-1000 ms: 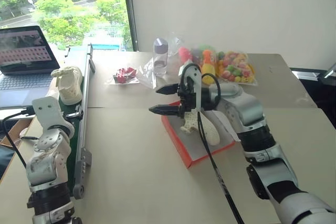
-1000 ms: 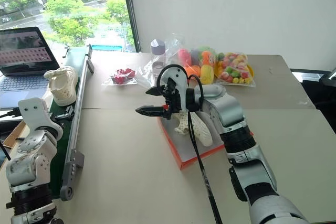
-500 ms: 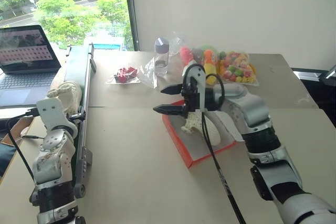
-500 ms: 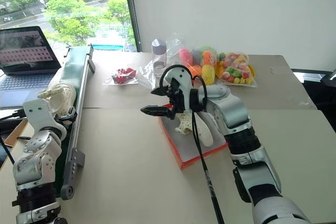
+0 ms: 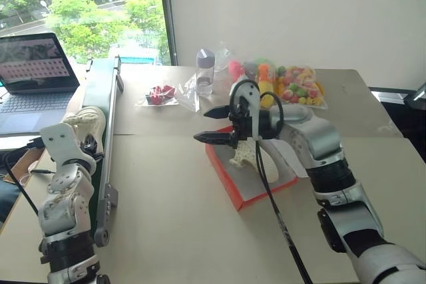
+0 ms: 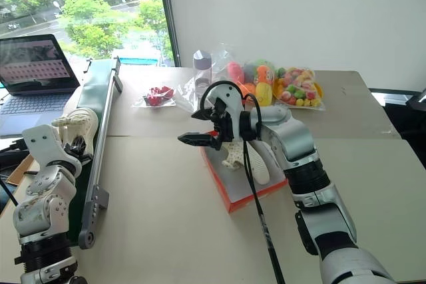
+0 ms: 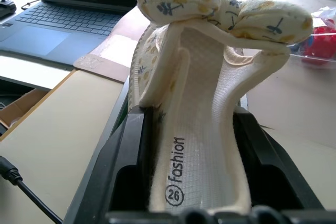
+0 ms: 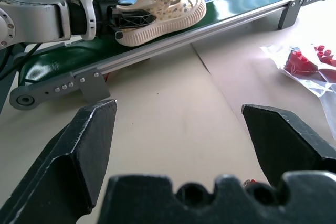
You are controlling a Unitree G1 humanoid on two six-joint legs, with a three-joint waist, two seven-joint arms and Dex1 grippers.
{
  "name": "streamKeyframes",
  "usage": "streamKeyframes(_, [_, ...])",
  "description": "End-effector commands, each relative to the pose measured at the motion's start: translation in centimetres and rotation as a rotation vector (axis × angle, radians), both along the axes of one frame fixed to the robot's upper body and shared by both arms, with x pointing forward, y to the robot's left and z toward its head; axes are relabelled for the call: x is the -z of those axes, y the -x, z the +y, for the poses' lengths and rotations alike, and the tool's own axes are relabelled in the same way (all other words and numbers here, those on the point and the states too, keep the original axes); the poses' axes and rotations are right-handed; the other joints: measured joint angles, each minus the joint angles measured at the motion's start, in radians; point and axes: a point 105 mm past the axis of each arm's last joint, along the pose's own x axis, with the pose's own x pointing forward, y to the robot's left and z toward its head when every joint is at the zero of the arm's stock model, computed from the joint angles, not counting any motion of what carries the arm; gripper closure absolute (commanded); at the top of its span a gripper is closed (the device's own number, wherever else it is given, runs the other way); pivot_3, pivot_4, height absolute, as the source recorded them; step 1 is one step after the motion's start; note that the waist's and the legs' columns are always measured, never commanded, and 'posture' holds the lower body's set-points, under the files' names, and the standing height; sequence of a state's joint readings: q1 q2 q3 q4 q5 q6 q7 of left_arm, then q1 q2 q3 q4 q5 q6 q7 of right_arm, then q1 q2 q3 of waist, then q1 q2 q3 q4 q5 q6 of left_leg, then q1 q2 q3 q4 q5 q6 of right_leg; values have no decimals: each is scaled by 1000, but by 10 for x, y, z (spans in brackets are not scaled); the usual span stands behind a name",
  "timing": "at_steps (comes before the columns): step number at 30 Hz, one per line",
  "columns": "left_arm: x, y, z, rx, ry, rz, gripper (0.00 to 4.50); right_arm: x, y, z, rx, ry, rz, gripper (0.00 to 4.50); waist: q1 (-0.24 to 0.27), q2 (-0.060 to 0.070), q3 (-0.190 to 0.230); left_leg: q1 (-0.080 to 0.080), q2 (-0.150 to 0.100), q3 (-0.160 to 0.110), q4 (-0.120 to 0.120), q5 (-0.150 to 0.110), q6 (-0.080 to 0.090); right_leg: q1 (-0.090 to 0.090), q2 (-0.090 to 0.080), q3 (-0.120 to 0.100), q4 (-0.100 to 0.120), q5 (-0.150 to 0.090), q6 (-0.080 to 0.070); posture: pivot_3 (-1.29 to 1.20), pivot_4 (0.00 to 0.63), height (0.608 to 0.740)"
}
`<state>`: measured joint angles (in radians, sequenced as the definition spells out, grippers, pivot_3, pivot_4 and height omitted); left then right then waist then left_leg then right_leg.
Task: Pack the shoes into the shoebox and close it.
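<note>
From the head, the left gripper (image 5: pixel 85 143) now sits against the heel of the shoe (image 5: pixel 88 123) on the green conveyor (image 5: pixel 100 94); a second ago that shoe stood upright farther along the belt. The right gripper (image 5: pixel 214 125) hovers with fingers spread wide over the red shoebox (image 5: pixel 229 189), where the other shoe (image 5: pixel 256 161) already lies.

In the left wrist view, both fingers (image 7: pixel 123 153) press the shoe's heel sides: they are closing on it, so I judge a lift is next.

In the right wrist view, the spread fingers (image 8: pixel 84 145) frame the left gripper pinching the shoe on the belt.
</note>
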<state>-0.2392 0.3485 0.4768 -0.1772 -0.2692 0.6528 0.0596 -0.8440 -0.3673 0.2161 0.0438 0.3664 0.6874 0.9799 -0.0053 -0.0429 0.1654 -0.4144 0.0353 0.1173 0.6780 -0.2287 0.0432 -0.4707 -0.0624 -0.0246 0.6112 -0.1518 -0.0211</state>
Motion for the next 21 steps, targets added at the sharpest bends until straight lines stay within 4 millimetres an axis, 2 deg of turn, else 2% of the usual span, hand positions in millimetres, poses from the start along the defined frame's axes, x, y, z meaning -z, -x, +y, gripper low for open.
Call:
streamKeyframes(1, [-35, -7, -4, 11, -75, -113, 2534, -16, -2, 1, 3, -21, -68, 0, 0, 0, 0, 0, 0, 0, 0, 0, 0, 0, 0, 0, 0, 0, 0, 0, 150, 740])
streamKeyframes(7, [-25, -8, -3, 0, -32, -77, 2534, -16, -2, 1, 6, -20, -71, 0, -8, 0, 0, -2, 0, 0, 0, -1, 2, -1, 0, 0, -2, 5, -2, 0, 150, 740])
streamKeyframes(9, [-20, -7, -3, -4, 9, -78, 3010, -16, -4, 1, 10, -20, -75, 0, -9, 0, 0, -2, 0, 0, -1, -1, 3, -1, 1, 0, -2, 4, -2, 0, 150, 740])
streamKeyframes(11, [-19, -8, -5, 8, 27, -83, 3253, -16, -4, 1, 13, -21, -76, 0, -8, 0, 0, -2, 1, 0, -1, 2, 9, -1, 1, -1, -2, 4, -2, 0, 150, 740])
streamKeyframes(12, [-20, -8, -6, 12, 30, -87, 3779, -16, -5, 1, 13, -21, -76, 0, -7, 0, 0, -2, 1, 0, -1, 2, 9, -1, 1, -1, -2, 4, -2, 0, 150, 740])
streamKeyframes(15, [-20, -8, -6, 8, 33, -89, 4439, -16, -5, 1, 15, -21, -77, 0, -7, 0, 0, -2, 1, -1, -1, 2, 7, -1, 1, -1, -2, 4, -2, 0, 150, 740])
streamKeyframes(18, [-21, -9, -5, 1, 36, -88, 4439, -16, -6, 0, 19, -19, -79, 0, -5, 0, 0, -2, 1, -1, 0, -1, 2, -1, 0, -2, -1, 4, -2, 0, 150, 740])
streamKeyframes(21, [-34, -11, -10, 25, 32, -143, 4439, -18, -6, 0, 23, -34, -78, 0, -6, 0, 0, -2, 0, -1, 0, 0, 1, -1, 0, -1, -1, 2, 1, 0, 150, 740])
